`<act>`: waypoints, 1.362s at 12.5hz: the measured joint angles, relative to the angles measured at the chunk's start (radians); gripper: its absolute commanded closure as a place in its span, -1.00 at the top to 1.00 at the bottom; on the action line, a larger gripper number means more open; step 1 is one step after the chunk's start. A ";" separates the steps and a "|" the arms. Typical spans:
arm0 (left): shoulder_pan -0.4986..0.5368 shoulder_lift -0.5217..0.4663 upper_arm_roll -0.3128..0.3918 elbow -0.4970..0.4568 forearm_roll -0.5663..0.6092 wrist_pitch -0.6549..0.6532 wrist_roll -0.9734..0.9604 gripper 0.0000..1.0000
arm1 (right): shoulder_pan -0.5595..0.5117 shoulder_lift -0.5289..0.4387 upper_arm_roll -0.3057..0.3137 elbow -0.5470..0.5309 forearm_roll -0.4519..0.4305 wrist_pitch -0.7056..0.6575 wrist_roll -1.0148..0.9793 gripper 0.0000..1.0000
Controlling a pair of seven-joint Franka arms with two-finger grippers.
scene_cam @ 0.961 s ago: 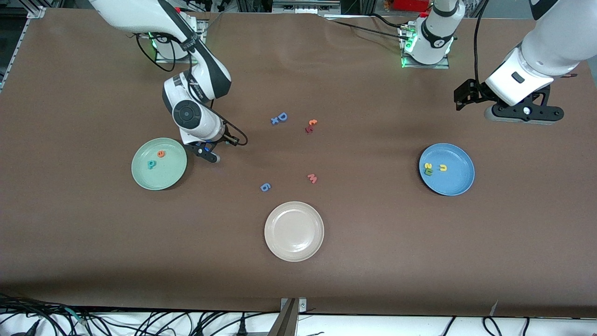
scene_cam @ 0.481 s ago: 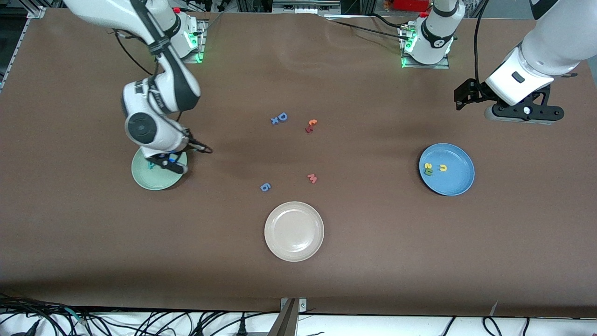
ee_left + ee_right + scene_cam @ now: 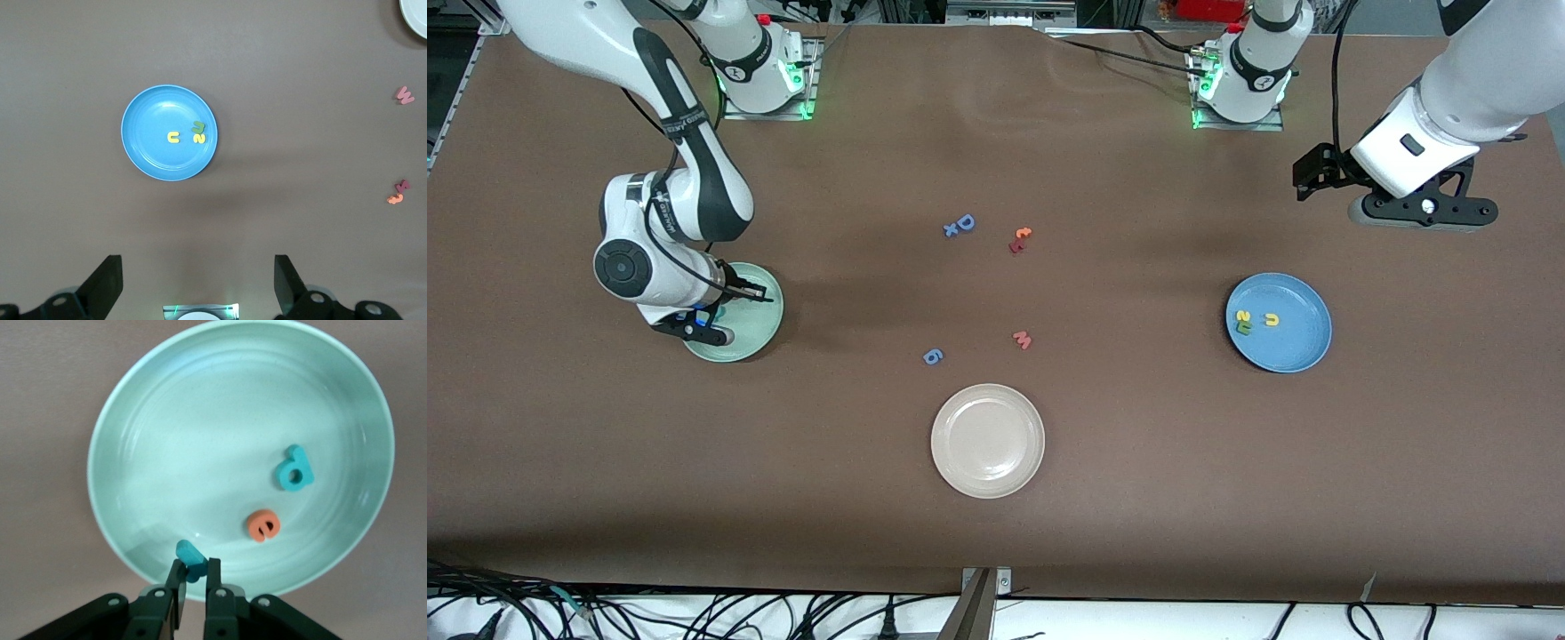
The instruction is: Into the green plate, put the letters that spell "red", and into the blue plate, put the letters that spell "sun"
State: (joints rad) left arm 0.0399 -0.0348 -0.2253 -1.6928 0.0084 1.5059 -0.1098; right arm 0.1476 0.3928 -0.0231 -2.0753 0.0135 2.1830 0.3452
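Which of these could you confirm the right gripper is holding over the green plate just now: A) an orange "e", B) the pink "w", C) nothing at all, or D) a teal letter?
D: in the right wrist view the right gripper is shut on a teal letter above the green plate, where the orange "e" and the teal "d" already lie.

Right arm hides much of the green plate (image 3: 760,333) — cream plate (image 3: 415,15) in full view.

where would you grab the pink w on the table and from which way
Come straight down on the pink w with the pincer across its narrow span. It lies flat and thin on the table, alone, with room on all sides for both fingers.
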 measured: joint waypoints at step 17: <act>0.017 0.032 0.002 0.039 -0.018 0.093 0.003 1.00 | -0.001 -0.049 -0.001 0.432 0.000 -0.530 -0.021 0.99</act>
State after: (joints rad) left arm 0.0566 -0.0030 -0.2230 -1.6539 -0.0100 1.5986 -0.1070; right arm 0.1463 0.3437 -0.0245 -1.6428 0.0135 1.6533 0.3243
